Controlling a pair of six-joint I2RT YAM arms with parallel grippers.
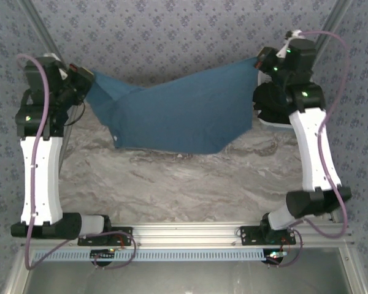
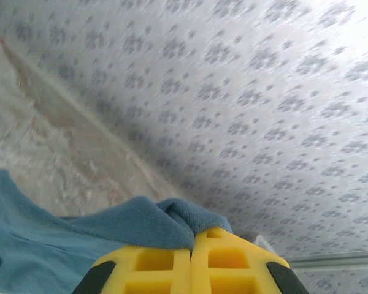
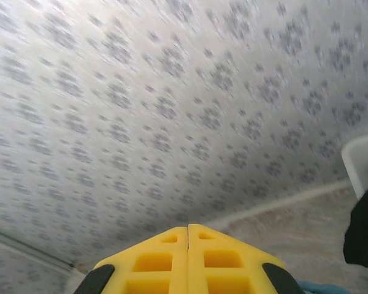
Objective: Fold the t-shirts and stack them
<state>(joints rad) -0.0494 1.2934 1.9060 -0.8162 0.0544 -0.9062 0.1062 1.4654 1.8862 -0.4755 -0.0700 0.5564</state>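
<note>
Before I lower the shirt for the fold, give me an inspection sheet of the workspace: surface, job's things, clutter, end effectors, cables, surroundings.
Surface: marble table, no spills seen.
Job's things: teal t-shirt hangs stretched between both arms, lower edge at or near the tabletop; black cloth by the right arm.
Clutter: white basket at the right; nothing else seen.
End effectors: left end effector shut on the teal t-shirt; right end effector shut on its other corner.
Cables: purple cables loop along each arm, apart from the cloth.
Surroundings: patterned wall; metal rail at the near edge.
</note>
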